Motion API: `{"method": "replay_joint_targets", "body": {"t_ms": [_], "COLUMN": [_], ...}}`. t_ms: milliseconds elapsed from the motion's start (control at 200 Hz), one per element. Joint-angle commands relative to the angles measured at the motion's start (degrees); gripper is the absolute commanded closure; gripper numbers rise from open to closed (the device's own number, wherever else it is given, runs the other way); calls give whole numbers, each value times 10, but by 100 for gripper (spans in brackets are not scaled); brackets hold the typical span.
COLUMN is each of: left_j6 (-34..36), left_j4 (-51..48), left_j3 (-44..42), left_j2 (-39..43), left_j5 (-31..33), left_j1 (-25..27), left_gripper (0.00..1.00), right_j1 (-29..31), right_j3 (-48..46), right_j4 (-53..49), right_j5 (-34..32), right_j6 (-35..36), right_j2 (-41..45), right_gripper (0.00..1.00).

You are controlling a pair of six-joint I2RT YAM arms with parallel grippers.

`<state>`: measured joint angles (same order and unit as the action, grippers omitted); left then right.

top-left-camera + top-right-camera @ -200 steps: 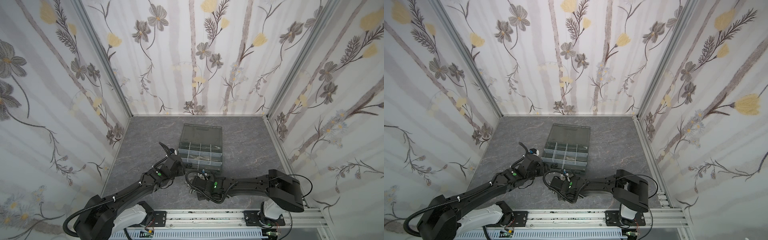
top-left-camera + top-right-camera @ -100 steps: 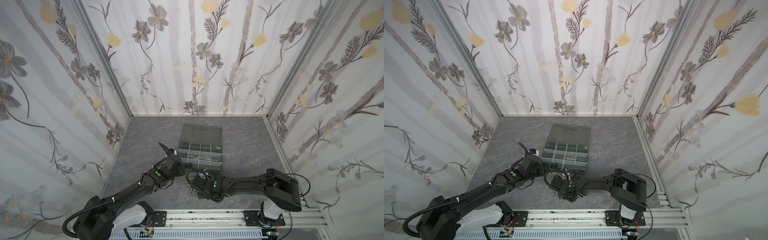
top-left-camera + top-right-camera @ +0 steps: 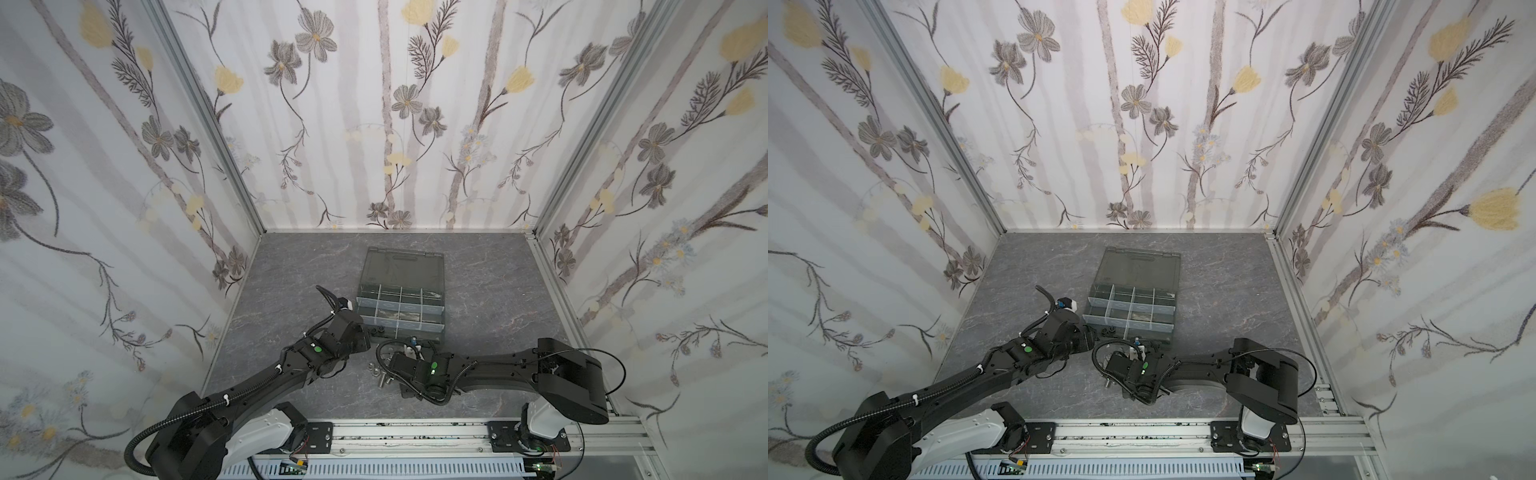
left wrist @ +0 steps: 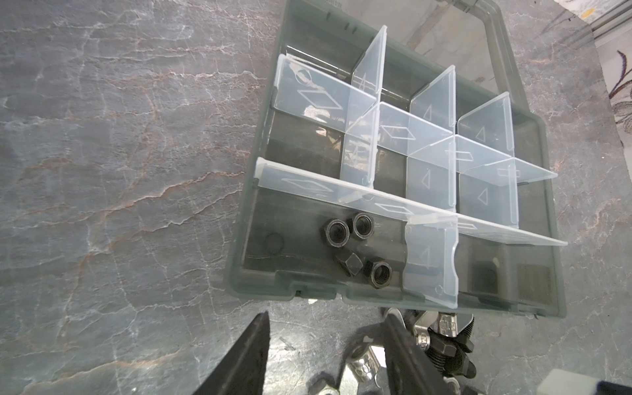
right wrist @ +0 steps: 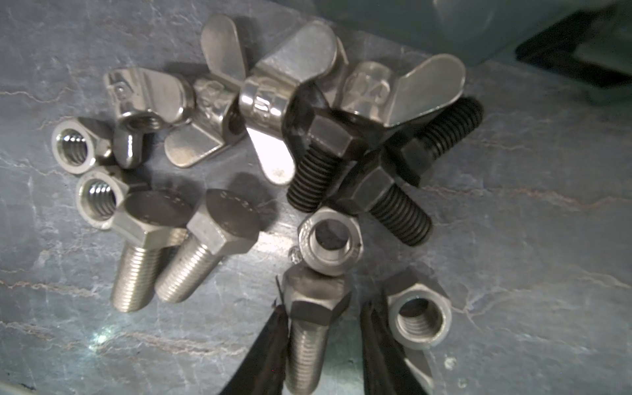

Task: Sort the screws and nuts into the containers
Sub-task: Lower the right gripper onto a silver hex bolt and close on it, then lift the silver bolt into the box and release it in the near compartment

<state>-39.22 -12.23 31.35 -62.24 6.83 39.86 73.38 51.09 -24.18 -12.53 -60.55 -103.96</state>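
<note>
**Screw pick-up: right end effector (image 5: 321,306) straddles a silver screw (image 5: 306,342) on the table, jaws apart, no clamp evident.**
The next move calls for closing on the screw and lifting it to the organiser case (image 3: 401,305) ahead. One hex nut (image 5: 420,321) sits just outside one finger and a second hex nut (image 5: 330,241) lies beyond the tips, so either may snag. The left end effector (image 4: 327,313) hangs spread and empty before the case holding the black nuts (image 4: 345,232).

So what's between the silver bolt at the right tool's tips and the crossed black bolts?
A silver hex nut, hole up, next to the silver bolt, short of the black bolts, in the right wrist view.
</note>
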Motion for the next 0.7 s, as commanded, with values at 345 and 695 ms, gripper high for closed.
{"method": "replay_joint_targets", "body": {"t_ms": [345,695], "left_j6": [-10,-16], "left_j4": [11,11], "left_j3": [1,2], "left_j2": [-2,-1], "left_j5": [6,6], "left_j1": [-1,-1], "left_gripper": [44,44], "right_j1": [0,0], "right_j3": [-16,-25], "right_j4": [27,29], "right_j5": [-3,-11], "right_j6": [8,16], "right_j2": [8,35], "right_gripper": [81,90]}}
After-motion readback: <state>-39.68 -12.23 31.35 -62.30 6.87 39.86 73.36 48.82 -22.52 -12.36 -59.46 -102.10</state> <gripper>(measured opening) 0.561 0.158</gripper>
